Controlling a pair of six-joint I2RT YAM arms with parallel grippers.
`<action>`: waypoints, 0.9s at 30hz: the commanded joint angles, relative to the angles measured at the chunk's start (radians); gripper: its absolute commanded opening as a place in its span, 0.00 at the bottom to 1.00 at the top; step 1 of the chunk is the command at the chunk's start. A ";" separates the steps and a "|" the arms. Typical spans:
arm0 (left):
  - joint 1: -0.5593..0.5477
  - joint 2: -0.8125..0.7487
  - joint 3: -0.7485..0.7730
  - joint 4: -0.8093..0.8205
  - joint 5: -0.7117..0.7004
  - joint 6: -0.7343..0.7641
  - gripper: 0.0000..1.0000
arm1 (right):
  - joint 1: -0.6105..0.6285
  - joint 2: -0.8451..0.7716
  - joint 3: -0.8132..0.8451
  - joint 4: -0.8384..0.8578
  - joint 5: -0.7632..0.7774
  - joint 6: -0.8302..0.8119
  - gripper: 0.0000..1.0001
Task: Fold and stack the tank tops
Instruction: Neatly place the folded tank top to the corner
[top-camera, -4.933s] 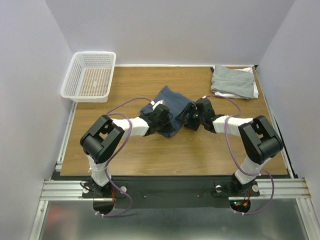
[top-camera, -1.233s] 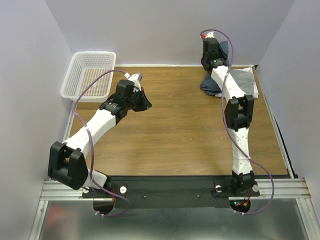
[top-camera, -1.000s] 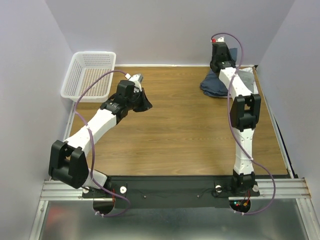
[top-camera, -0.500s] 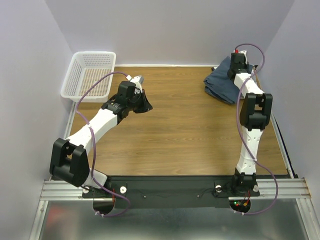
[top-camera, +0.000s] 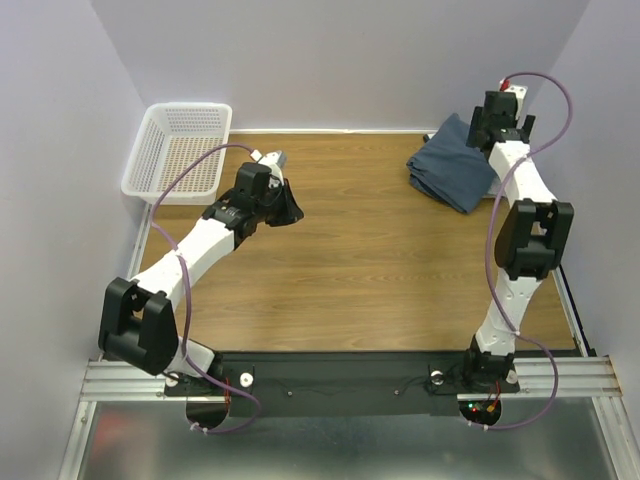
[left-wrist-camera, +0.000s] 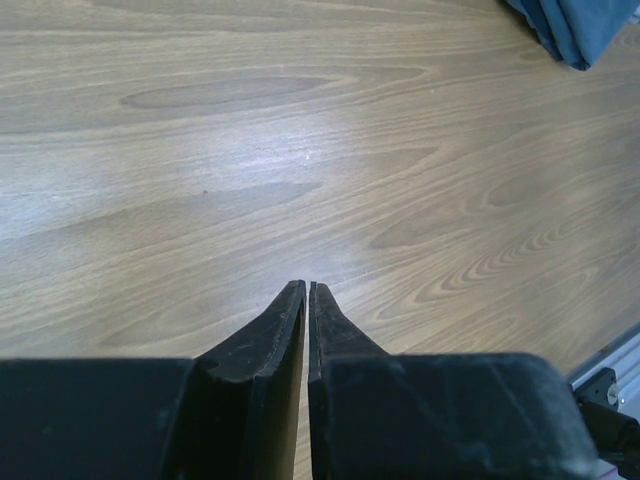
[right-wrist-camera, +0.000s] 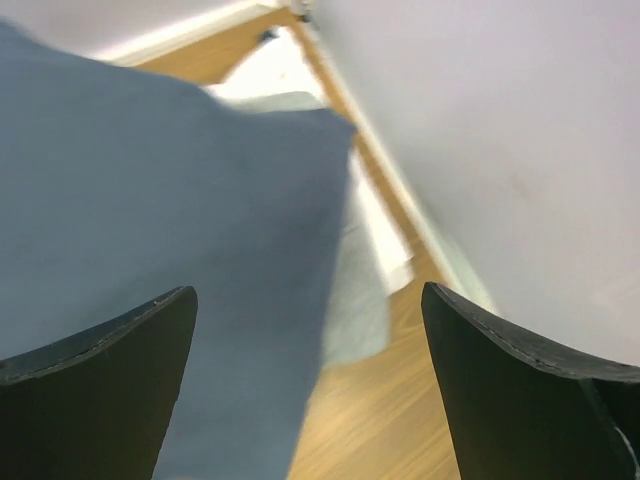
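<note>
The navy tank top lies folded at the table's far right corner. In the right wrist view this navy top covers a light grey tank top and a white one, whose edges show beside it. My right gripper hovers over the pile's far right side. Seen from the wrist, the right gripper is open wide and holds nothing. My left gripper hangs over bare wood left of centre. In its wrist view the left gripper has its fingers almost together, empty. The navy top shows in the corner.
A white mesh basket stands at the far left corner, partly over the table's edge. The right wall runs close beside the right gripper. A metal rail carries both arm bases at the near edge.
The right arm swung further right over the stack, laid the navy top on the grey and white ones, and opened its jaws. The left arm rose and moved aside.
</note>
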 joint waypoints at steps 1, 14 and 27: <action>0.007 -0.083 0.025 0.002 -0.043 0.019 0.19 | 0.005 -0.185 -0.111 -0.027 -0.289 0.221 1.00; 0.001 -0.284 -0.132 0.027 -0.195 -0.055 0.21 | 0.422 -0.792 -0.899 0.195 -0.467 0.444 1.00; -0.024 -0.385 -0.224 0.048 -0.275 -0.086 0.21 | 0.462 -1.098 -1.084 0.189 -0.441 0.470 1.00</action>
